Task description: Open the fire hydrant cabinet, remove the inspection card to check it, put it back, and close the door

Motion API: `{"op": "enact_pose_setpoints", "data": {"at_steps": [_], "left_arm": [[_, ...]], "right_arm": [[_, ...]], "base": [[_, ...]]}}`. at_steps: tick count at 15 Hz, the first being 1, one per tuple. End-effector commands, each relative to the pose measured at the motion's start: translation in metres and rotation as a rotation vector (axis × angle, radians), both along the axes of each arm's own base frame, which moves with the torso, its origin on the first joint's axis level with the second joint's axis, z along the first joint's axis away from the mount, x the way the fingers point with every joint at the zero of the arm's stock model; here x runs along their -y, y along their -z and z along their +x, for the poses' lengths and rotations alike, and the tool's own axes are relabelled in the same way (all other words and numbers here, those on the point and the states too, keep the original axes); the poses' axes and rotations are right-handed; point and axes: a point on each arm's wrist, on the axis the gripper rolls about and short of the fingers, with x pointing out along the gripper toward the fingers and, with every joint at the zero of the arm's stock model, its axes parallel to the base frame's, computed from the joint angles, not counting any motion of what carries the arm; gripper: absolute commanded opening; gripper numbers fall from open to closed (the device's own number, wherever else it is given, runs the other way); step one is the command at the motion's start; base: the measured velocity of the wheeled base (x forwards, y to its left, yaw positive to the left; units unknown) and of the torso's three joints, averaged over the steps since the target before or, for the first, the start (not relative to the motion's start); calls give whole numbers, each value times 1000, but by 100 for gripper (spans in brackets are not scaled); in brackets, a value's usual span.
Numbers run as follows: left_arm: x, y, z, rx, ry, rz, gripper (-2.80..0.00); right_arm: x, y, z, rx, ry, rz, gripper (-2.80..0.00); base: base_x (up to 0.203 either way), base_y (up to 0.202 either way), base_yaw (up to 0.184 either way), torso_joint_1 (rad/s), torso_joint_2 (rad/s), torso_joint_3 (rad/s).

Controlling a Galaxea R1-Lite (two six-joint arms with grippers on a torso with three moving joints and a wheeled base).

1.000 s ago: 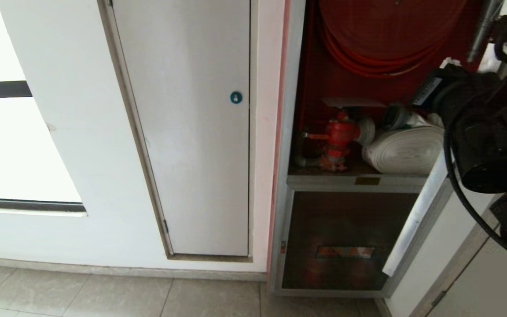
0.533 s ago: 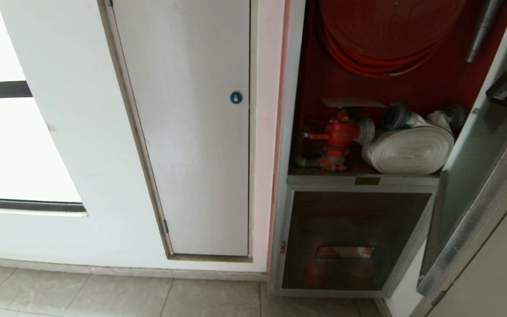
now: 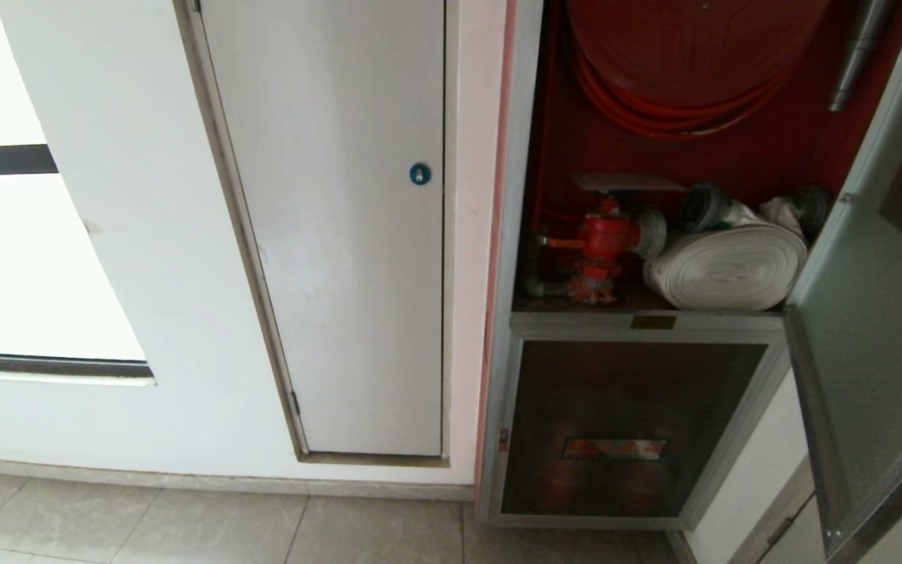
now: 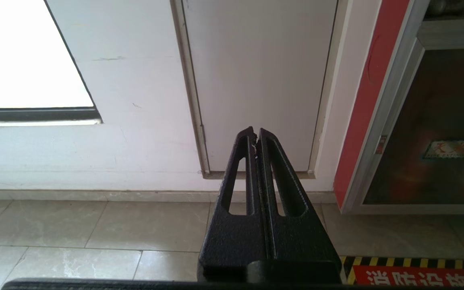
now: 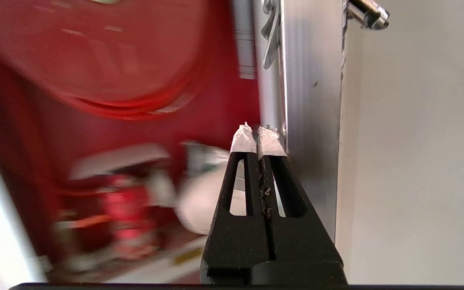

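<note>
Door [image 3: 874, 345]: you are seeing it standing open, fire hydrant cabinet [image 3: 654, 325] exposed.
Right gripper [image 5: 258, 137]: pressing closed, holding nothing, beside the silver frame.
Left gripper [image 4: 255, 137]: sitting closed, empty.

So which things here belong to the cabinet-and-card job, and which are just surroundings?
Job:
- fire hydrant cabinet, open
- its glass door, swung out to the right
- right gripper, shut, empty, by the cabinet's metal frame
- inspection card: not identifiable in any view

Surroundings:
- white door with blue lock
- hose reel, red valve, white rolled hose
- lower glass panel
- left gripper, shut, parked low
</note>
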Motion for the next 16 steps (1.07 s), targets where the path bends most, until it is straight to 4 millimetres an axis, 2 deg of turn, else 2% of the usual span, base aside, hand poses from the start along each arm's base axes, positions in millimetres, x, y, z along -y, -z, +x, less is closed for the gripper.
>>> {"op": "enact_pose_setpoints", "data": {"at_steps": [1,10,14,16], "left_arm": [[0,2,1,-7,0,0,-280],[0,2,1,-7,0,0,-280],[0,2,1,-8,0,0,-280],[0,2,1,-8,0,0,-280]], "right_arm": [[14,-5,-16,21,84,5,-280],[62,1,-46,-146,539,3,-280],[71,6,-50,-218,636,15,-280],[77,7,-49,-309,665,36,-280]], "base": [[0,0,0,0,0,0],[0,0,0,0,0,0],[0,0,0,0,0,0],[0,0,0,0,0,0]]}}
